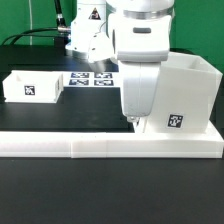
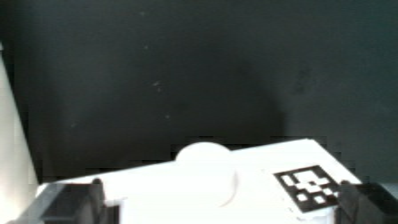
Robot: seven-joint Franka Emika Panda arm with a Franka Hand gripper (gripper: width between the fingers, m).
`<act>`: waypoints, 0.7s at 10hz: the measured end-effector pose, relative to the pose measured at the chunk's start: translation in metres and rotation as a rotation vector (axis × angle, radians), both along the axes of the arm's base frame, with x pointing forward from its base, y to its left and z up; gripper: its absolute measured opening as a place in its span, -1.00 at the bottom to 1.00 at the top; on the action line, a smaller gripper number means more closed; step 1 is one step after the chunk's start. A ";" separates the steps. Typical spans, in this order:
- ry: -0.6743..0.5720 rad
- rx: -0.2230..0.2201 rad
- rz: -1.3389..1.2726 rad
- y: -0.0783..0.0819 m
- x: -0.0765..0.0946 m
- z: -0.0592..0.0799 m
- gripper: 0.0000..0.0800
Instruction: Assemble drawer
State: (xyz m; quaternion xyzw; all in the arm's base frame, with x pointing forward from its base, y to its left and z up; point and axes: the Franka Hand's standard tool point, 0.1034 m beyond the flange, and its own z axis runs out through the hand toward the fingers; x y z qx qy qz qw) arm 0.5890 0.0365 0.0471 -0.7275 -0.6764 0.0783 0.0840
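I'm hovering the end effector (image 2: 226, 206), jaws apart, over a small white knobbed plastic tray (image 2: 205, 185); the big white cubic plastic housing (image 1: 186, 92), frame right, is awaiting trays.

A knobbed tray (image 2: 214, 182) lies at the gripper (image 1: 130, 118); the big box (image 1: 190, 92) just beside, exterior view's right; a second tray (image 1: 35, 88) well apart, exterior view's left.

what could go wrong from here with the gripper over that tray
1. The open gripper hangs over the tray, right by its knob. Closing there could catch the round knob, so the tray may slip or twist.
2. In the exterior view the arm stands very close to the housing. A sideways move might shove it.
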 end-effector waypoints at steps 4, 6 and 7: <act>0.001 0.017 0.089 -0.030 -0.005 -0.002 0.62; -0.009 0.026 0.117 -0.050 -0.004 0.006 0.62; -0.017 0.026 0.121 -0.057 -0.003 0.011 0.62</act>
